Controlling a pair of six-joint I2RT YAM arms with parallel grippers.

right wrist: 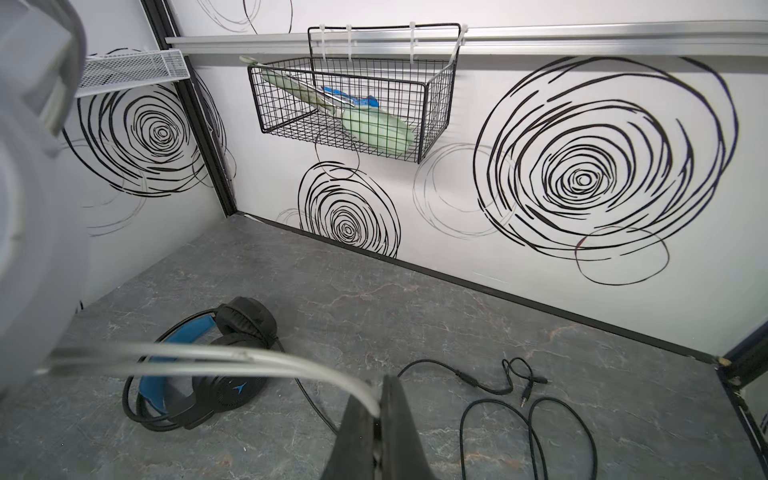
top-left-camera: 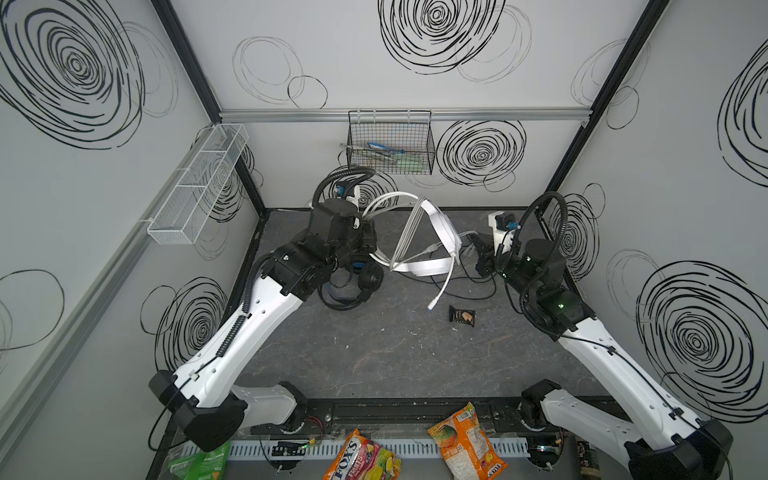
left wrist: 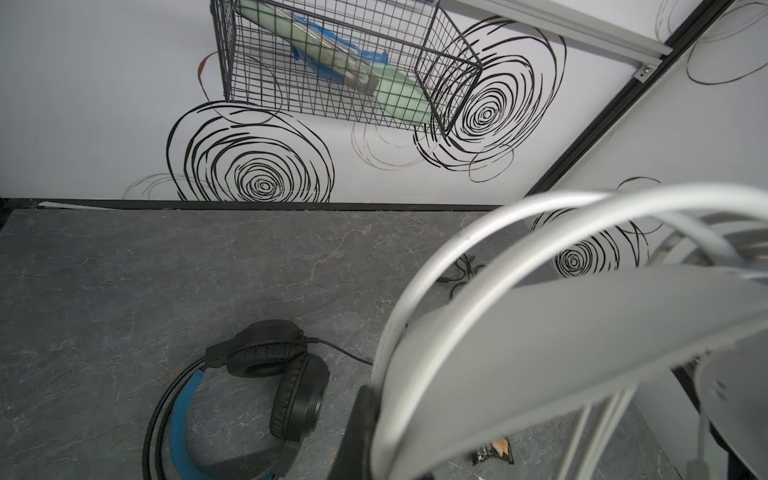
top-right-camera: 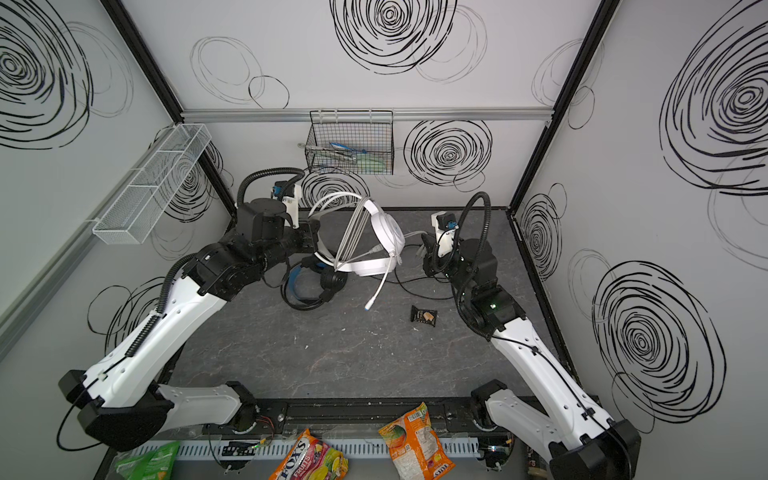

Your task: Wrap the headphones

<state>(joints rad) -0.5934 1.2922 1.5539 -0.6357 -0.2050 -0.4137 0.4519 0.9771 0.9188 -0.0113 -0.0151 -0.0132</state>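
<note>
Left gripper [top-left-camera: 372, 243] clamping white headset [top-left-camera: 446, 237] by headband, holding it raised just beside black headset [right wrist: 245, 388], freeing room for winding. Right gripper [right wrist: 376, 415] pinching white cable [right wrist: 232, 355], keeping tension. Black headset lying flat, black cable [right wrist: 498, 415] sprawling loose beside it, probably awaiting wrapping.

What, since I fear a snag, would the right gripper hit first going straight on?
The right gripper, gripping the white cable, would likely meet the back wall before the table; depth unclear.
</note>
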